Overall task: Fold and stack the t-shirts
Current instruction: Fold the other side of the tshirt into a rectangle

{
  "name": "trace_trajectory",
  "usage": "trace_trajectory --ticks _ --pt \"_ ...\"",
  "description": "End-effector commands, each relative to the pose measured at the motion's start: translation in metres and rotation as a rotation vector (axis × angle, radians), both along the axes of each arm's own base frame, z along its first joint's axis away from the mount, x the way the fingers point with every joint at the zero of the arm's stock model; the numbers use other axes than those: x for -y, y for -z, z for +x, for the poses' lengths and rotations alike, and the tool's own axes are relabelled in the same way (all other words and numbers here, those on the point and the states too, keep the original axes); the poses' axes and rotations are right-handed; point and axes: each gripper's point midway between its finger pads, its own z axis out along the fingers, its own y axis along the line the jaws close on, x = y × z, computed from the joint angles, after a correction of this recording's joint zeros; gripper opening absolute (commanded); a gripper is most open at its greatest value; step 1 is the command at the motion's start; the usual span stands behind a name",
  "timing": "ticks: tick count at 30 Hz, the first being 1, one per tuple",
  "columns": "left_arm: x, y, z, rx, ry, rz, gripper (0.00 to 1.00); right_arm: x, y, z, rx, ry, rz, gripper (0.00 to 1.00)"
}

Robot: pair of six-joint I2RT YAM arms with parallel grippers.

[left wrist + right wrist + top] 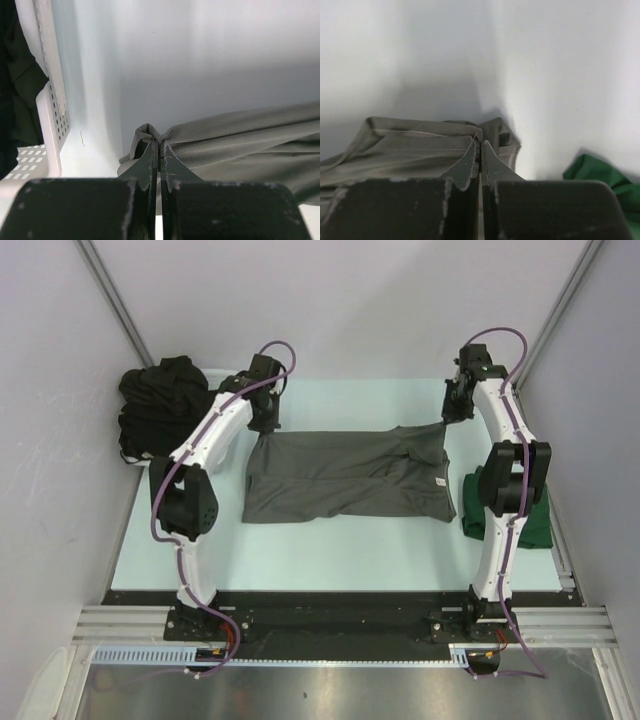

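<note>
Left gripper [159, 146] pinched on far-left corner of grey t-shirt [345, 475]; right gripper [480, 143] clamps far-right corner; cloth spans between.

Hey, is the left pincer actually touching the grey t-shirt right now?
Touching. The left wrist view shows the left pincer shut on a bunched corner of the grey t-shirt, fabric pinched between its tips.

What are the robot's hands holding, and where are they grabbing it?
Both hold the grey t-shirt: the left gripper pinches its far left corner, the right gripper its far right corner.
</note>
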Motion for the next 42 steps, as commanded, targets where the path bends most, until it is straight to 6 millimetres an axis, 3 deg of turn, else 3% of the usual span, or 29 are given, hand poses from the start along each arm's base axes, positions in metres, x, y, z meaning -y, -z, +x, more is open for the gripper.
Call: trace_trajectory --ticks 1,6,12,17,23,29,42 --pt "-0.009 -0.008 0.009 0.028 -0.036 0.037 0.00 0.037 -0.016 0.002 0.055 0.060 -0.054 0.00" --pt "-0.020 -0.006 0.009 0.026 -0.062 0.040 0.00 0.050 -0.014 0.007 0.058 0.079 -0.057 0.00" --pt "-0.026 -0.001 0.006 0.014 -0.070 0.045 0.00 0.048 -0.013 0.011 0.061 0.075 -0.046 0.00" --pt "-0.026 0.001 0.005 0.009 -0.070 0.045 0.00 0.035 -0.010 0.012 0.060 0.043 -0.002 0.00" --pt "-0.029 -0.002 0.001 0.005 -0.072 0.058 0.00 0.021 -0.021 0.013 0.079 0.011 0.031 0.00" --pt "-0.036 -0.001 -0.013 -0.014 -0.066 0.080 0.00 0.012 -0.032 -0.012 0.065 0.020 0.074 0.00" --pt "-0.048 0.020 -0.067 -0.112 -0.033 0.095 0.00 0.006 -0.023 -0.069 -0.066 0.034 0.105 0.00"
